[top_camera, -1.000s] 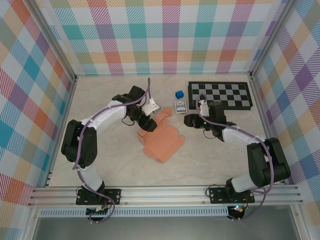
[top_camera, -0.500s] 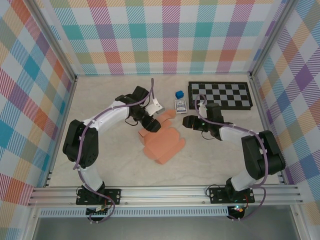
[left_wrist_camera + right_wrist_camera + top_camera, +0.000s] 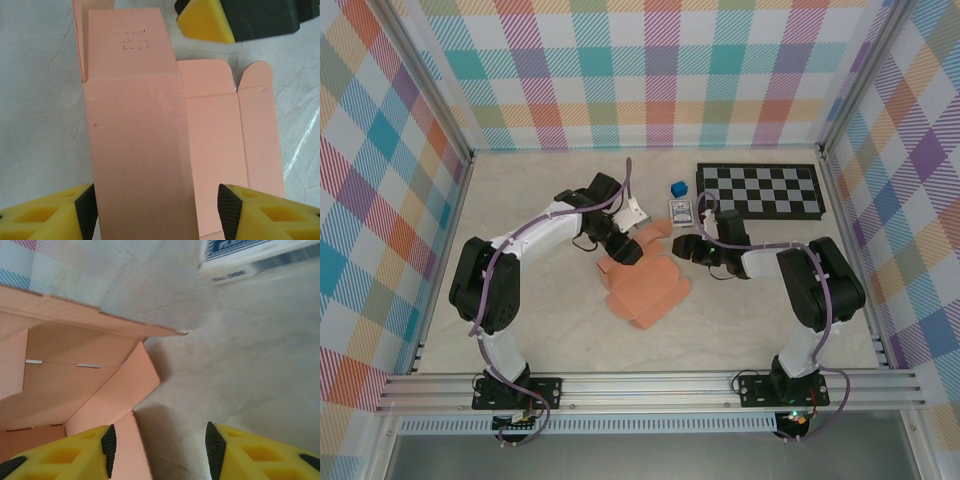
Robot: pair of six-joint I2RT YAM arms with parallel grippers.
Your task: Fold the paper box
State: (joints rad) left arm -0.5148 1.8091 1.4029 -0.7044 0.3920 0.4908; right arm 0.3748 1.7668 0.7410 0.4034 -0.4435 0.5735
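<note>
Marbled tabletop (image 3: 520, 200) beneath half-folded paper box (image 3: 650, 290)

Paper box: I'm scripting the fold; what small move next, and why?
Probably nudge the right pincer toward the paper box until its open jaws straddle the near flap; bare table lies between them, while the left pincer straddles the raised panel.
</note>
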